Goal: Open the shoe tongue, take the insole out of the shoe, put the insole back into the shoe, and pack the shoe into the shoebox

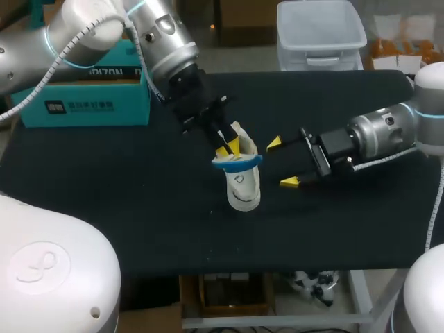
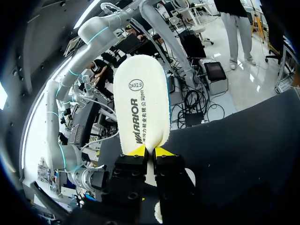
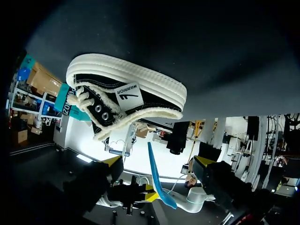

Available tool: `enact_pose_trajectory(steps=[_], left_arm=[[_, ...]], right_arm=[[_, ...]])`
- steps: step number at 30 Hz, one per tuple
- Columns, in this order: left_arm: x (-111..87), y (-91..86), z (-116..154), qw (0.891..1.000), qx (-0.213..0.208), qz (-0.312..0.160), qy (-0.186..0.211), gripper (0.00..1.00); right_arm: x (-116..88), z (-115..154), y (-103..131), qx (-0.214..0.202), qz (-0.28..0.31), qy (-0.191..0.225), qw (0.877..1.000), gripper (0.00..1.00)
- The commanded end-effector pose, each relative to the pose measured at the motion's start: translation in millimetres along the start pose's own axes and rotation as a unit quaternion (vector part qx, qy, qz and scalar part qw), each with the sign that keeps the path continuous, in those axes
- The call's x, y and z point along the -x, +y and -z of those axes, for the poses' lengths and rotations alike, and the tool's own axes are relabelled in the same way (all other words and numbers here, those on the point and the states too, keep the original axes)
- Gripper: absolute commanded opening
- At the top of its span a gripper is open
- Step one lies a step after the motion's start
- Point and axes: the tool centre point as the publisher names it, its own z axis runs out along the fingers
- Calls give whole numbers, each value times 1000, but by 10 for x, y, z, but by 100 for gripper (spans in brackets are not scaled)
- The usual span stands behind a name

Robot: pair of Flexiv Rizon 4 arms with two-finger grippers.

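Note:
My left gripper (image 1: 225, 148) is shut on the insole (image 1: 237, 161) and holds it in the air just over the shoe (image 1: 243, 191). In the left wrist view the cream insole (image 2: 143, 108) stands up from between the yellow fingertips (image 2: 137, 151). The black shoe with a thick white sole (image 3: 126, 89) rests on the black table, its laces toward my left arm. My right gripper (image 1: 283, 163) hangs open just right of the shoe, nothing between its fingers. From the right wrist view the insole's blue edge (image 3: 158, 183) shows ahead of my right gripper (image 3: 158, 163).
A teal box (image 1: 83, 105) stands at the table's back left, behind my left arm. A clear plastic bin (image 1: 320, 33) sits beyond the back edge. The black tabletop (image 1: 125, 201) stretches bare in front of the shoe and to the left.

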Motion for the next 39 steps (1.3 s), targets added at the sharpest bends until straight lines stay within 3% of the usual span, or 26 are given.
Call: enact_pose_trajectory(steps=[1, 4, 5, 7, 10, 13, 26, 32, 35, 39], left_arm=[[10, 1, -78, 999, 44, -1, 0, 0], [11, 38, -104, 999, 43, -4, 2, 0], [10, 49, -109, 999, 43, -5, 2, 0], [12, 66, -121, 999, 44, -6, 3, 0], [13, 94, -139, 999, 45, -7, 4, 0], [10, 129, -163, 999, 45, -7, 4, 0], [27, 185, -233, 999, 42, -4, 0, 0], [19, 209, -256, 999, 43, -1, -2, 0], [4, 224, -268, 999, 42, 1, -2, 0], [-9, 250, -286, 999, 41, 5, -2, 0]], right_arm=[[-22, -45, 9, -2, 15, -5, 1000, 98], [-34, -80, 12, 2, 40, -5, 999, 91], [-37, -89, 25, 6, 40, -3, 999, 81], [-42, -97, 38, 3, 52, 3, 999, 73], [-76, -114, 24, -1, 60, 6, 998, 53], [-110, -127, -7, -7, 71, 7, 997, 43], [-85, -258, 33, -25, 94, 17, 995, 44], [-100, -288, 33, -29, 97, 11, 995, 37], [-106, -288, 35, -29, 97, 10, 995, 26], [-116, -286, 28, -30, 95, 6, 995, 29]])
